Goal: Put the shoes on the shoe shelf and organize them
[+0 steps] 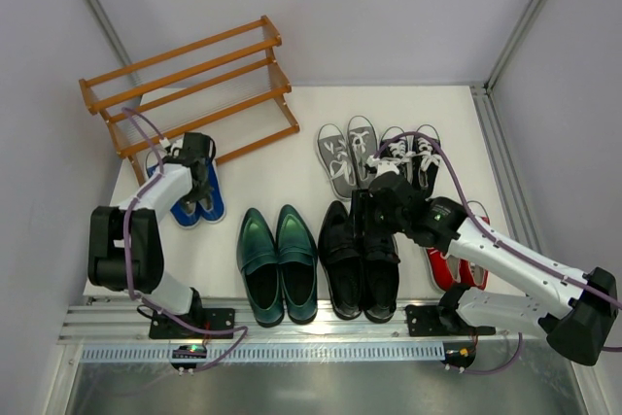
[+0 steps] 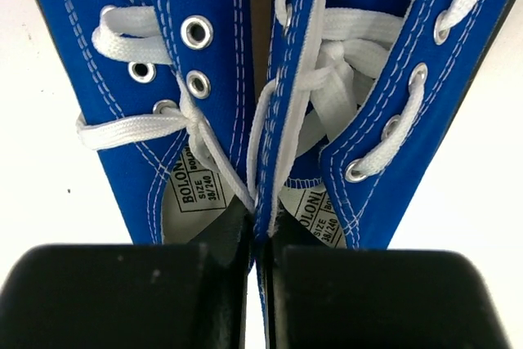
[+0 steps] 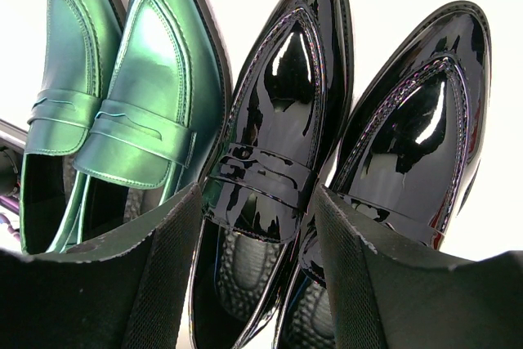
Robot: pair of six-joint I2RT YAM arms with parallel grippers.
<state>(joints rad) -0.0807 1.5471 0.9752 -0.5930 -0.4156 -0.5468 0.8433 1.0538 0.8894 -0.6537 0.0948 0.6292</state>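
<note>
My left gripper (image 1: 197, 174) is shut on the blue sneakers (image 1: 190, 207), which lie on the table just in front of the orange-brown shoe shelf (image 1: 194, 75). In the left wrist view the gripper (image 2: 260, 234) pinches the two inner collars of the blue sneakers (image 2: 204, 55) together. My right gripper (image 1: 374, 203) is open and hovers over the toe end of the black leather loafers (image 1: 362, 259). In the right wrist view its fingers (image 3: 155, 275) straddle the left black loafer (image 3: 278, 120), with the dark green loafers (image 3: 122, 87) beside it. The shelf tiers hold no shoes.
The dark green loafers (image 1: 277, 259) stand at the front centre. Grey sneakers (image 1: 348, 155) and black-and-white sneakers (image 1: 413, 153) stand behind the right gripper. Red sneakers (image 1: 457, 264) lie partly under the right arm. Walls enclose the table on three sides.
</note>
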